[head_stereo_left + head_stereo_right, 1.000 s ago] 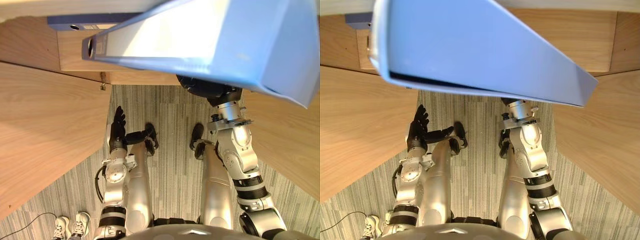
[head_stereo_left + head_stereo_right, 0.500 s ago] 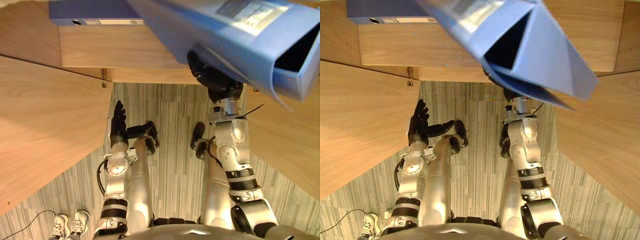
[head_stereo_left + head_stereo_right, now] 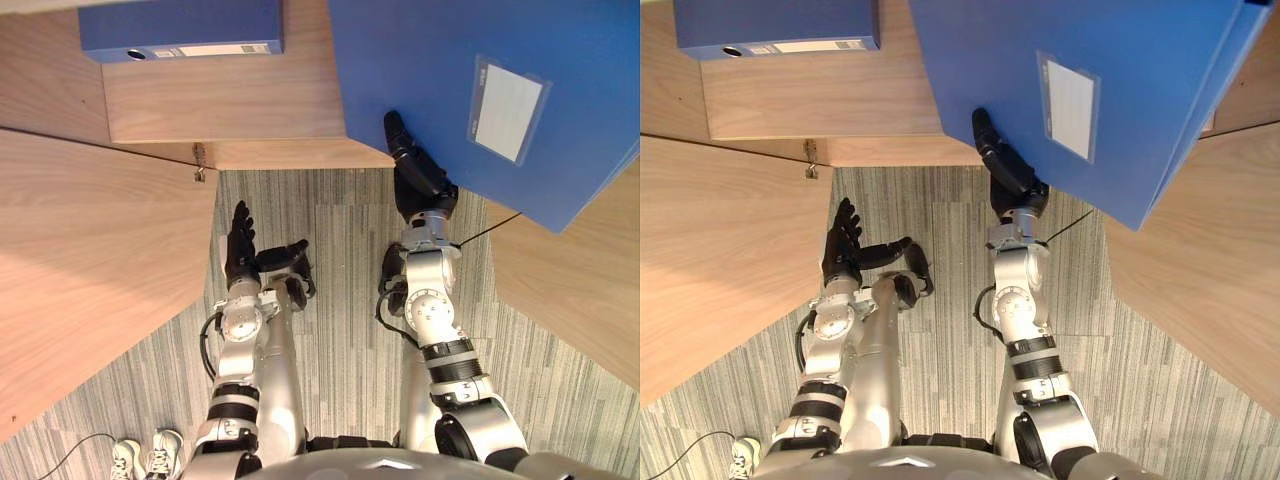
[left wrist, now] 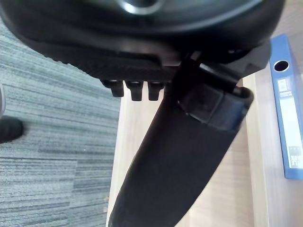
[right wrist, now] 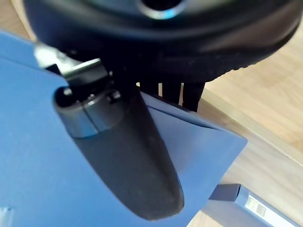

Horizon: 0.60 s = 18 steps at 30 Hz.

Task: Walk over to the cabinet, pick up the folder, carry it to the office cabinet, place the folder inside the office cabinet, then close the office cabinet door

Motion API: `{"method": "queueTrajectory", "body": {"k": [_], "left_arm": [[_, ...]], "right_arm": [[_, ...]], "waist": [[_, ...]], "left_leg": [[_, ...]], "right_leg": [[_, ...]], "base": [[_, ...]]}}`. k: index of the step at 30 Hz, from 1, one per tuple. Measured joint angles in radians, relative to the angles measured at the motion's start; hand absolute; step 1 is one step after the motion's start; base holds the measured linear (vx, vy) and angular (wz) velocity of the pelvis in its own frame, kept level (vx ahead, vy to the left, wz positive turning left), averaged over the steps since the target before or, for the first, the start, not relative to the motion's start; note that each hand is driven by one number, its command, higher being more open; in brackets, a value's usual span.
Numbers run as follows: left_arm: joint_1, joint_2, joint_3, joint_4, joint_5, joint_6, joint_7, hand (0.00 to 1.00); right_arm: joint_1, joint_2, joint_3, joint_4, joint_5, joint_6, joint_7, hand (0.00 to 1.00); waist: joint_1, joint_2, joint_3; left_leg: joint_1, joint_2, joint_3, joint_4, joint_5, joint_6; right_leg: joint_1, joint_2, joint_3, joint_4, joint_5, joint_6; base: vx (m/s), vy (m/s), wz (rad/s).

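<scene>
An office: wooden cabinet (image 3: 230, 100) holding a blue binder (image 3: 180, 30), over grey striped carpet (image 3: 340, 300).

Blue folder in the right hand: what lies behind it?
The wooden shelf runs behind the blue folder, its right part covered. The thumb of the right hand presses the near face; its fingers pass behind, mostly hidden. A second folder lies uncovered farther left.

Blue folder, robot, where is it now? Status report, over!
Right hand pinching the blue folder, up at the cabinet shelf. Left hand open, low, idle. Second folder lying on the shelf, to the left.
</scene>
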Motion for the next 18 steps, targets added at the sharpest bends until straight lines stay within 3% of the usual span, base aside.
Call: {"method": "queueTrajectory", "body": {"k": [8, 18], "left_arm": [[0.0, 0.002, -0.001, 0.004, -0.001, 0.0, -0.003, 1.0], [-0.005, 0.052, -0.003, -0.009, -0.001, 0.017, -0.006, 1.0]], "right_arm": [[0.001, -0.003, -0.003, 0.02, 0.055, 0.0, -0.003, 0.0], [-0.069, -0.029, 0.004, -0.006, 0.082, 0.002, -0.002, 0.0]], "waist": [[0.001, -0.003, 0.008], [0.002, -0.003, 0.014]], "left_leg": [[-0.007, 0.02, -0.027, 0.123, -0.057, -0.013], [-0.152, 0.047, -0.064, 0.372, -0.147, -0.02]], "right_leg": [[-0.005, -0.002, 0.002, 0.129, -0.06, -0.008], [-0.161, -0.016, 0.029, 0.394, -0.158, -0.017]], "base": [[-0.02, -0.022, 0.0], [-0.07, -0.046, 0.0]]}}
